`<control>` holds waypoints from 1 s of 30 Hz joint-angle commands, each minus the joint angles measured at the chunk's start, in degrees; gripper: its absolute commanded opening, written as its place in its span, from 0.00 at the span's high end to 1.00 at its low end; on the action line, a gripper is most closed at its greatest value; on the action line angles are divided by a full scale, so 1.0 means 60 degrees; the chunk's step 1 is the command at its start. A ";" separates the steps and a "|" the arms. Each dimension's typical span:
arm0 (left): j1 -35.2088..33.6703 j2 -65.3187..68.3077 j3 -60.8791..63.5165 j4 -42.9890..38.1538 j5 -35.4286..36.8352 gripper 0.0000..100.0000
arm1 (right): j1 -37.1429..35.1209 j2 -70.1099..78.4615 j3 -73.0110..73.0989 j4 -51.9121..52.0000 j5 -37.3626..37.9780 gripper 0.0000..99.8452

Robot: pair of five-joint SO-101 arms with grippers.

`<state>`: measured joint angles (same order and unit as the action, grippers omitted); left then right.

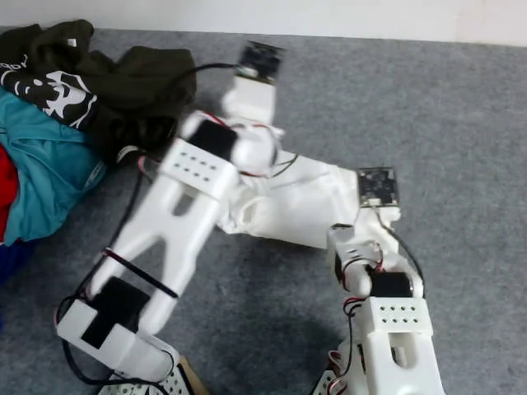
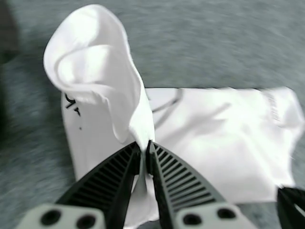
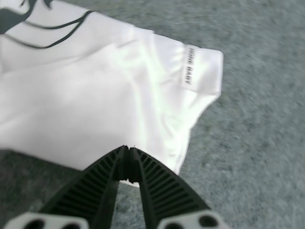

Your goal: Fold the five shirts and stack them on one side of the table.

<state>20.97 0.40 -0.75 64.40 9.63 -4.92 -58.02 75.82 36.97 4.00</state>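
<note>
The black ribbed left gripper (image 2: 144,149) pinches the white fabric shirt (image 2: 219,143); the right gripper is shut empty above its edge. The left gripper's thin hold may slip, collapsing the fold. Crumpled dark and teal shirts (image 1: 58,132) wait at ten o'clock.

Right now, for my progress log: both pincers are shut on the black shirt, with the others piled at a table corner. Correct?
No: only the left one holds the white shirt, not black. The left wrist view shows the left pincer shut on its raised fold; the right wrist view shows the right pincer shut empty above its edge. The rest stands.
</note>
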 commanded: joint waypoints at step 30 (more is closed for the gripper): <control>0.3788 0.1385 -0.0168 -0.2095 0.0015 0.73 | 0.2000 -0.0242 -0.0139 -0.0432 -0.1597 0.99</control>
<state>43.12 15.25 -0.75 53.05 9.71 6.51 -58.55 75.82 35.38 -5.14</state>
